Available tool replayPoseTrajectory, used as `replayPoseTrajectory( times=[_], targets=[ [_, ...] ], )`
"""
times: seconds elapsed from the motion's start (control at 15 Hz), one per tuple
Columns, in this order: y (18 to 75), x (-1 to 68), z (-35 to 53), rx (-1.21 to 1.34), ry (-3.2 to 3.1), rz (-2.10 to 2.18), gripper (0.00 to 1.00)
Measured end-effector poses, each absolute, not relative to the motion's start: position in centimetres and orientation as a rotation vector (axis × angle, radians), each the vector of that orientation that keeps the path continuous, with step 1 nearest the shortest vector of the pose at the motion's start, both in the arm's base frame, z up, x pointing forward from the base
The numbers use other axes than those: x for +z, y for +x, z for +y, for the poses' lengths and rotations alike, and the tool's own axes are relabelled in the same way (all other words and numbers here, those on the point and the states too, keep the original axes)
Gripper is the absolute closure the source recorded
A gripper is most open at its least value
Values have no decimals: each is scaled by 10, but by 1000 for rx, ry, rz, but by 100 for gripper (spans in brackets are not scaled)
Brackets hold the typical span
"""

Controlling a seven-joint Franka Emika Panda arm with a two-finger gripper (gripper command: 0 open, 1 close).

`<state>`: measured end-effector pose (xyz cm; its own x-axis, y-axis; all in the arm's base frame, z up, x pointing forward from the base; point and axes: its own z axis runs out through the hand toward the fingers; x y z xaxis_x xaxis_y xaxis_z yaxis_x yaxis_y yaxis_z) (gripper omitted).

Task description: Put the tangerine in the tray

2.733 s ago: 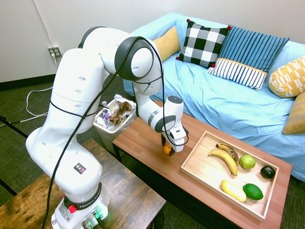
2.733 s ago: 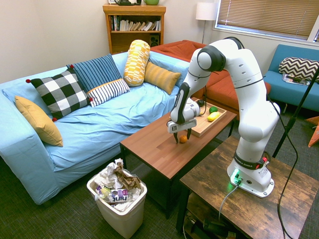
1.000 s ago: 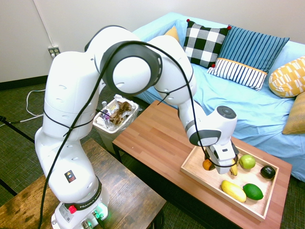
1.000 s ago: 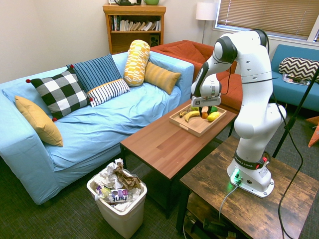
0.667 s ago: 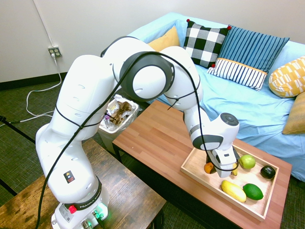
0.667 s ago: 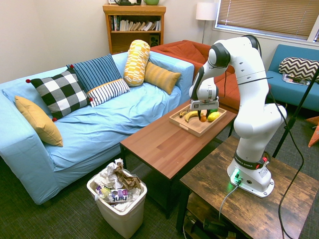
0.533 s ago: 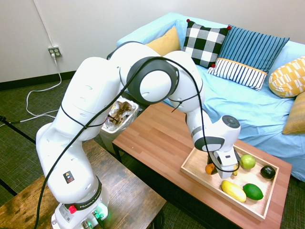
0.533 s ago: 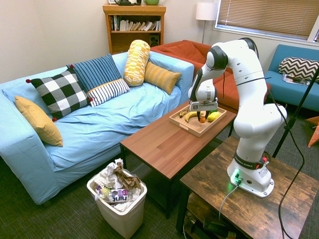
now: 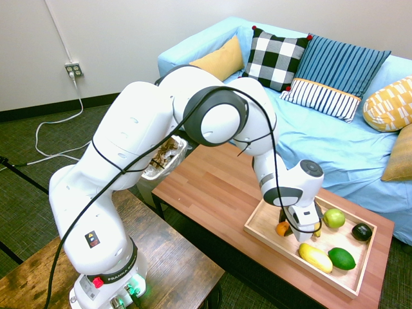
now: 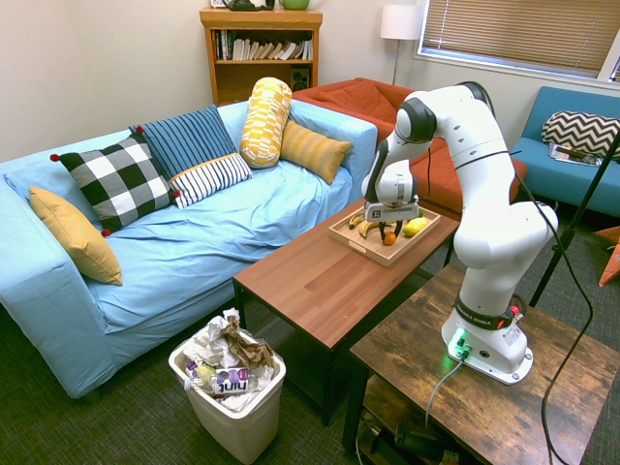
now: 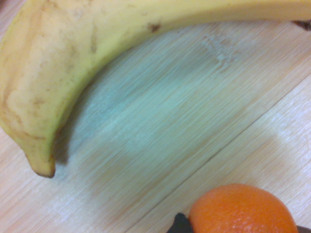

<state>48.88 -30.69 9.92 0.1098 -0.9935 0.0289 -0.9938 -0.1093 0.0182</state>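
I have the tangerine [image 9: 282,228] pinched between the closed fingers of the gripper [image 9: 285,230], low over the near-left part of the tray [image 9: 264,225], right of centre in the first exterior view. The wrist points straight down, which suits a small round fruit: a top grip keeps it from rolling and lets me lower it onto the wood instead of dropping it. In the wrist view the tangerine [image 11: 243,208] sits at the bottom edge with bare light wood filling most of the frame, so I judge it is close above the tray floor, though I cannot tell whether it already touches.

I picked this spot because it is the open patch. The banana [image 9: 315,225] curves just beside it, mostly hidden behind the gripper from this side, and it arcs along the top and left of the wrist frame. Further right in the tray lie the green apple [image 9: 333,217], a dark fruit [image 9: 362,232], a yellow lemon-like fruit [image 9: 315,257] and a lime-green one [image 9: 342,258], all apart from the tangerine.

The tray rests on the right end of the reddish wooden table [image 9: 212,187], in front of the blue sofa [image 9: 309,129]. From the second exterior view the gripper [image 10: 388,235] hangs over the tray's middle, so the release should land inside the low rim.
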Motion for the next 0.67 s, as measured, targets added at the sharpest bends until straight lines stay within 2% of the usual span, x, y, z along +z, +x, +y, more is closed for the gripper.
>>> replayPoseTrajectory(
  times=[0.4,0.67],
  targets=[
    [488,99,-307,15,2341,-2069,0],
    [485,132,-322,84,2344,-2081,0]
  ],
)
